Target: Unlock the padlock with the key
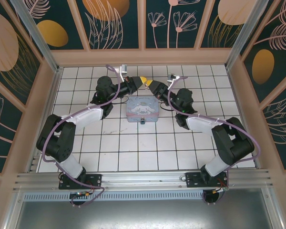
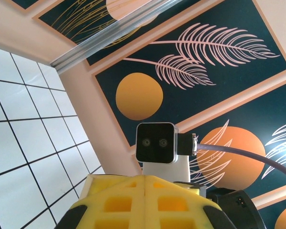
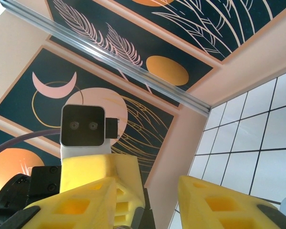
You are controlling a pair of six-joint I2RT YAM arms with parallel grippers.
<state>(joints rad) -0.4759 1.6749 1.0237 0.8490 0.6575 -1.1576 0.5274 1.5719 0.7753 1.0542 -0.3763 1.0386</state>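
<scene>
Both grippers meet tip to tip in the air above a pastel blue tin box (image 1: pixel 142 109). My left gripper (image 1: pixel 144 81) (image 2: pixel 144 180) has its yellow fingers pressed together, shut; whether anything is pinched between them is hidden. My right gripper (image 1: pixel 155 87) (image 3: pixel 148 185) is open, with a wide gap between its yellow fingers (image 3: pixel 214 202). The left gripper's closed tips (image 3: pixel 117 179) reach into that gap on its left side. A tiny dark blue thing at the tin's near edge looks like the padlock (image 1: pixel 143 122). The key is hidden.
The tin box lies on the white tiled floor (image 1: pixel 133 148), mid-table, under the grippers. Wooden walls with dark leaf-print panels (image 1: pixel 117 24) enclose the table on three sides. Each wrist camera faces the other (image 2: pixel 155 143) (image 3: pixel 83 125).
</scene>
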